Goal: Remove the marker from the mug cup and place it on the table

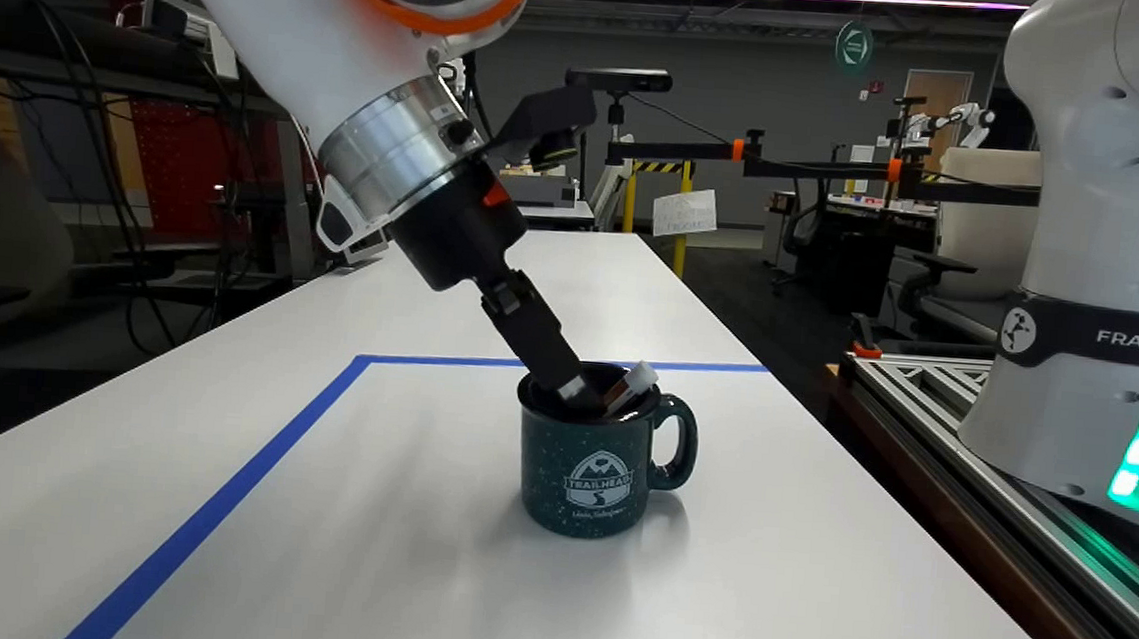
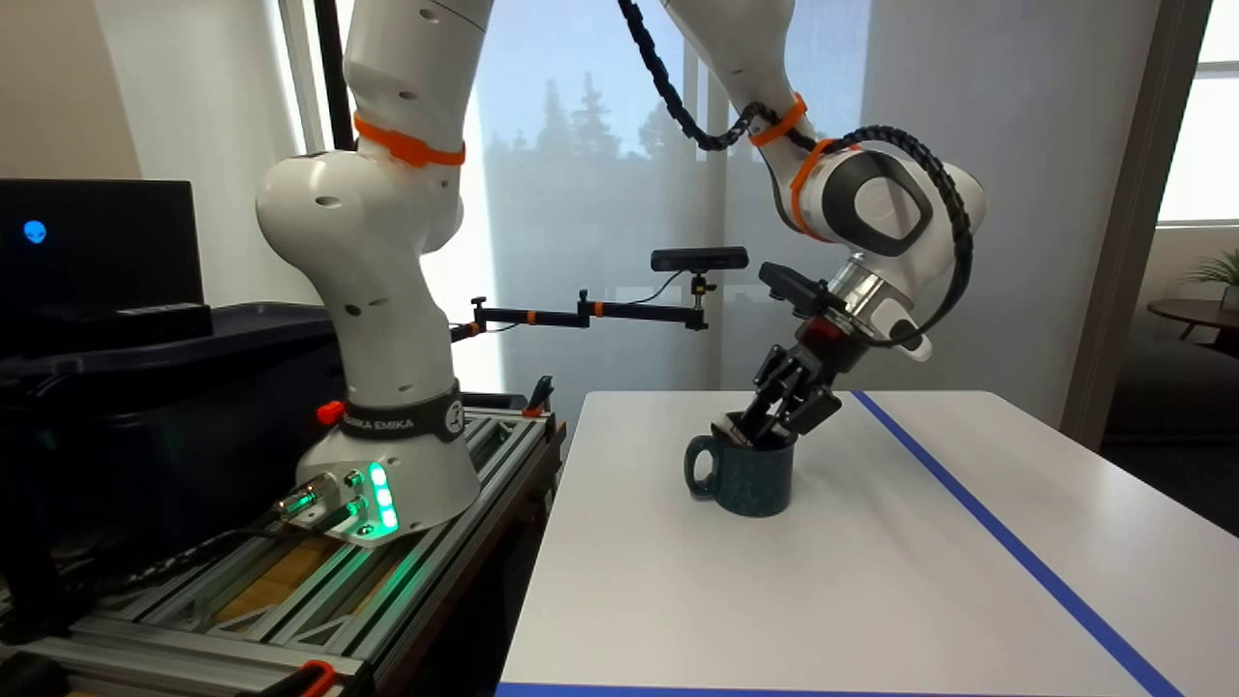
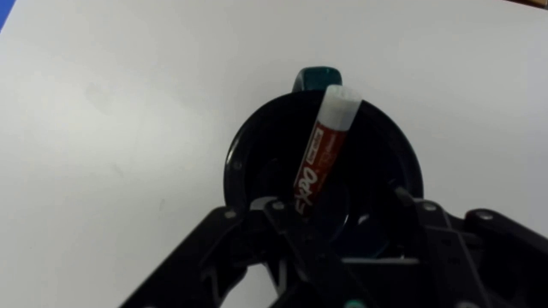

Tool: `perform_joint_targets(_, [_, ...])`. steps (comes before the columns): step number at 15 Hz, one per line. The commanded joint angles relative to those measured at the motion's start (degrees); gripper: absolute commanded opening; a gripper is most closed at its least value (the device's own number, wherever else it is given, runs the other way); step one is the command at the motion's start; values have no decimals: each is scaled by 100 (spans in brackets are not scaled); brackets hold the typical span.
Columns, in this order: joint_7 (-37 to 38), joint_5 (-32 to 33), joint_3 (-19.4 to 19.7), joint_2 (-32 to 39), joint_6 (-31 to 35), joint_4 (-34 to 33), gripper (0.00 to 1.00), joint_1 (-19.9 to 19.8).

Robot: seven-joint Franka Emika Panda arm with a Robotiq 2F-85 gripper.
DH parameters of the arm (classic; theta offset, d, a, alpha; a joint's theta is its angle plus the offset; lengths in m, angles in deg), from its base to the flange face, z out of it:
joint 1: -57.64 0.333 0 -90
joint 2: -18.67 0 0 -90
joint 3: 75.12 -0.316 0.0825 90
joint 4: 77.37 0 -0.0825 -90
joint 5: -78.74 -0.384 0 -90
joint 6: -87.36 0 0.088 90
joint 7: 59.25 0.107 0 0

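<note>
The dark green mug cup (image 1: 558,479) stands upright on the white table (image 1: 345,514). It also shows in an exterior view (image 2: 753,486) and in the wrist view (image 3: 234,164). The marker (image 3: 324,147), red-brown with a white end, leans inside it; its white end rests at the rim near the handle. Its upper part shows in an exterior view (image 1: 631,386); its lower end is hidden. My gripper (image 3: 334,201) is tilted, its fingers apart, tips reaching into the mug in both exterior views (image 1: 577,390) (image 2: 757,428). The marker's lower part passes beside one finger; contact cannot be told.
Blue tape (image 1: 264,459) marks lines on the table around the mug. The robot base (image 2: 387,474) stands on a metal frame (image 2: 290,581) beside the table. A camera on a black arm (image 2: 639,312) stands behind the table edge.
</note>
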State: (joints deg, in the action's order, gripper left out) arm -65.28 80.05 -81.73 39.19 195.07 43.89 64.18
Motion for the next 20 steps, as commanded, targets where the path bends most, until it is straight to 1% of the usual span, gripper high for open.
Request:
perform_joint_targets(1, [-10, 94, -10, 139, -214, -171, 52, 30])
perform_joint_targets(4, [25, 108, -12, 174, -287, -192, 50, 46])
perform_joint_targets(8, [45, 111, -9, 220, -396, -222, 43, 52])
perform_joint_targets(16, [54, 101, 4, 292, -501, -215, 43, 37])
perform_joint_targets(17, [51, 100, 5, 302, -496, -214, 23, 35])
perform_joint_targets(19, [53, 109, 7, 312, -492, -212, 13, 37])
perform_joint_targets(20, [49, 111, 5, 310, -497, -213, 3, 37])
